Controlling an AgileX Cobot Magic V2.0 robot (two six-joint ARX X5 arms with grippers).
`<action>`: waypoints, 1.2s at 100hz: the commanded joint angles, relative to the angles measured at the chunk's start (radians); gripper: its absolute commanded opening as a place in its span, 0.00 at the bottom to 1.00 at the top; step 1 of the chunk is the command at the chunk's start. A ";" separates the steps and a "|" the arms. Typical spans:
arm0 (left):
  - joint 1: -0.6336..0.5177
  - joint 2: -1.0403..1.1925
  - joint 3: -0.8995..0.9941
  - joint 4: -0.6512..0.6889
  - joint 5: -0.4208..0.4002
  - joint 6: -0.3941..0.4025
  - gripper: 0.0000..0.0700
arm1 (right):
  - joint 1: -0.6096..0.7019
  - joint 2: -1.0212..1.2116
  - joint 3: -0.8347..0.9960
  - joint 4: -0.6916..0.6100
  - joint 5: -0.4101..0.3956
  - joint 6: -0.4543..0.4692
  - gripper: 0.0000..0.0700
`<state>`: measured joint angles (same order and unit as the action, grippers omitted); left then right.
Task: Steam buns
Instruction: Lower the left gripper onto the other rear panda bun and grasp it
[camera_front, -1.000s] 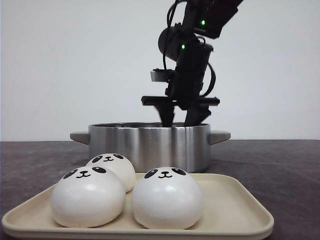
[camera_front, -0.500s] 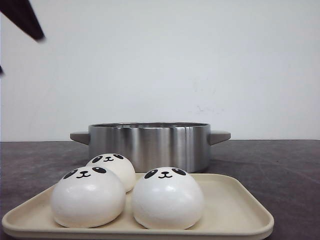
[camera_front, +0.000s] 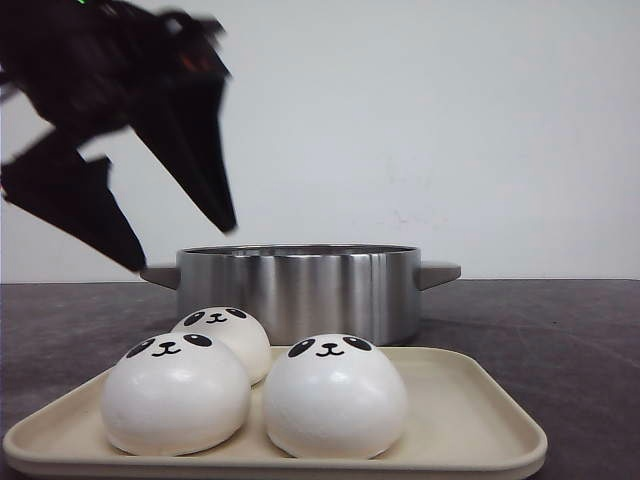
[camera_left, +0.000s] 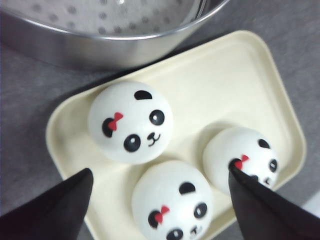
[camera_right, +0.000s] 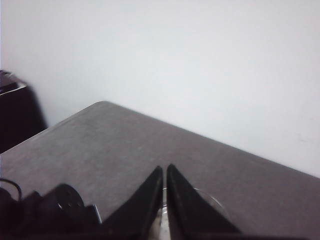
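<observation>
Sitting nearest the front camera, three smooth white dome-shaped buns (camera_front: 334, 396) with black panda faces rested on a cream rounded-corner tray (camera_front: 470, 420), two in front and one just behind. Beyond the tray stood a brushed steel pot (camera_front: 300, 290) with stubby grey side handles; the left wrist view showed a perforated insert inside it. The dark matte table (camera_front: 560, 320) stretched back to a plain white wall. The left gripper (camera_front: 175, 245) hung above the tray's left side, its black tapered fingers spread wide. The right gripper (camera_right: 165, 200) had its fingers pressed together, holding nothing.
</observation>
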<state>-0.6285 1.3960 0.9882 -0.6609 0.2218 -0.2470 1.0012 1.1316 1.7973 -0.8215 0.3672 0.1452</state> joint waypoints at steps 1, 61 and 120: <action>-0.011 0.052 0.038 0.004 -0.004 -0.008 0.74 | 0.011 -0.003 0.018 0.000 0.001 0.015 0.01; -0.021 0.260 0.073 0.036 -0.076 -0.111 0.73 | 0.011 -0.022 0.018 -0.110 0.027 0.085 0.01; -0.029 0.275 0.073 0.075 -0.148 -0.087 0.44 | 0.011 -0.022 0.018 -0.131 0.027 0.091 0.01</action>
<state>-0.6502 1.6482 1.0409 -0.5831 0.0772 -0.3531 1.0012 1.1004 1.7973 -0.9604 0.3931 0.2249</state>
